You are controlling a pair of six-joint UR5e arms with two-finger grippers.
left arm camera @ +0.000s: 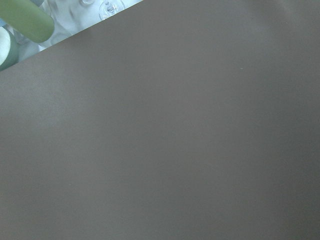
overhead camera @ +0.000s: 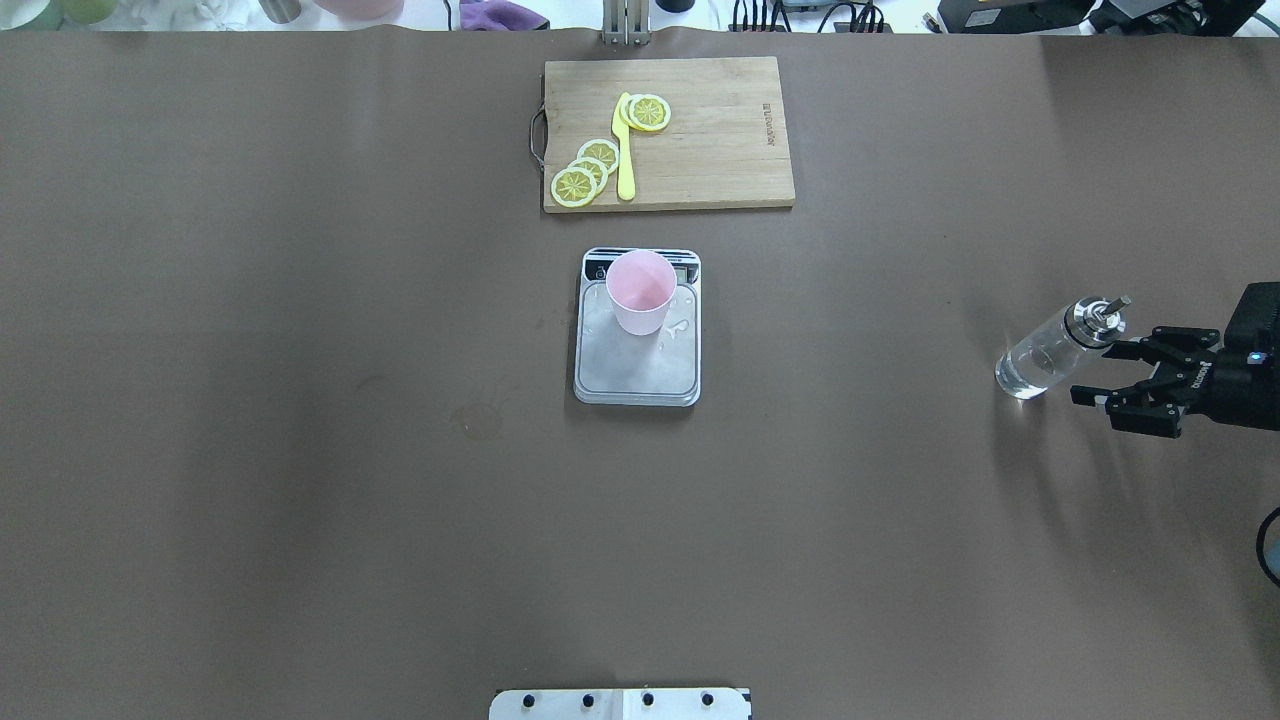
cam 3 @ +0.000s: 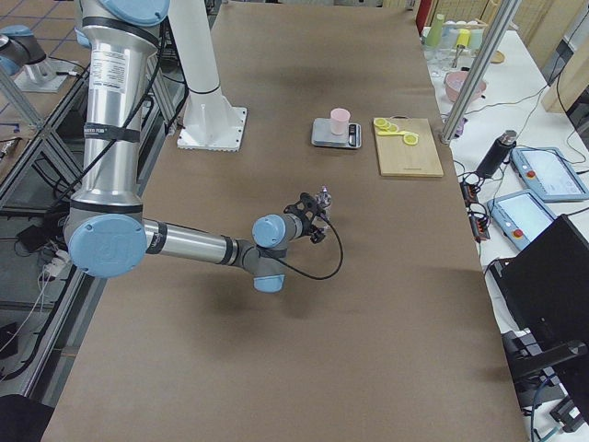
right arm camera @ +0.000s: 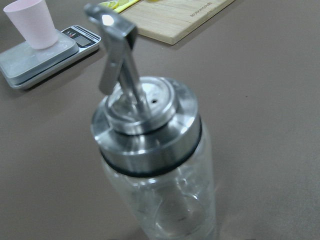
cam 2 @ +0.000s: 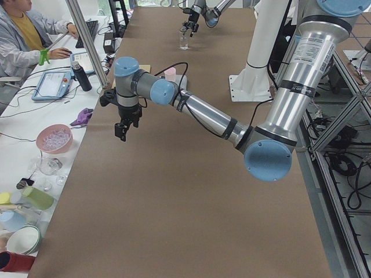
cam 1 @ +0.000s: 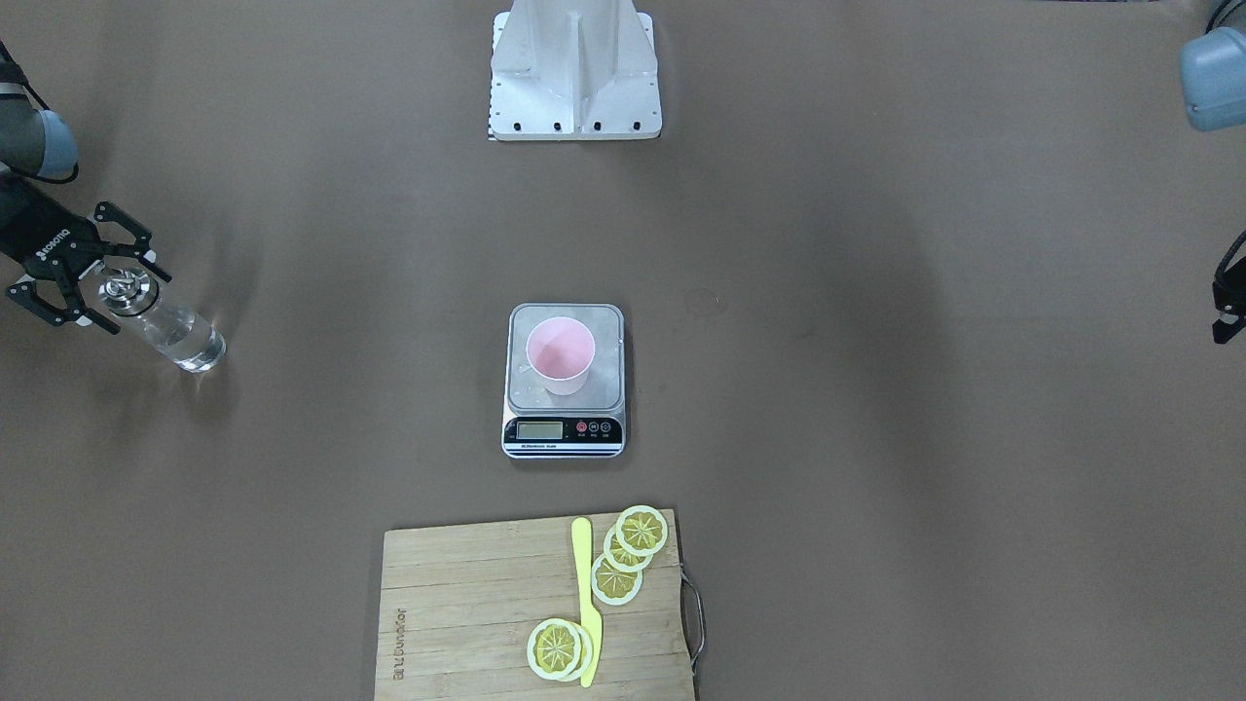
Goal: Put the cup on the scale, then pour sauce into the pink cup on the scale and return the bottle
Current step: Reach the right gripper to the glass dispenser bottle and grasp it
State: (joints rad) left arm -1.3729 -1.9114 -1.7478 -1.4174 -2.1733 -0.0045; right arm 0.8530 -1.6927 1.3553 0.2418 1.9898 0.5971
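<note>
**Cup on scale; bottle upright at table's right end, right jaws spread**

1. Cup [cam 1: 560, 355]: I find it upright on the scale [cam 1: 563, 429], on the half of the steel platform nearer the display. The front-facing view looks into it, but I cannot tell whether it holds liquid. A few wet marks show on the platform beside its foot.

2. Bottle [cam 1: 180, 336]: it stands upright on the table [cam 1: 876, 438], well apart from the scale, on the robot's right. Clear sauce [cam 1: 198, 349] fills its lower part. The metal cap is on. In the right wrist view the spout leans toward the scale.

3. Right gripper [overhead camera: 1095, 372]: its jaws are spread wide. It sits at the height of the bottle's cap, just beside it. In the front-facing view the cap lies between the two fingers. In the overhead view the fingers sit to one side of it. I cannot tell whether either finger touches the glass.

4. Left gripper [cam 2: 122, 128]: it hangs fingers-down above bare table on the robot's left, well apart from the scale. Its jaws are spread wide. Its wrist camera shows only the brown table cover and a strip of clutter past the edge.

5. Other items: a wooden board [cam 1: 467, 604] lies past the scale on the operators' side. It carries lemon slices [cam 1: 642, 531] and a yellow knife [cam 1: 584, 604].
</note>
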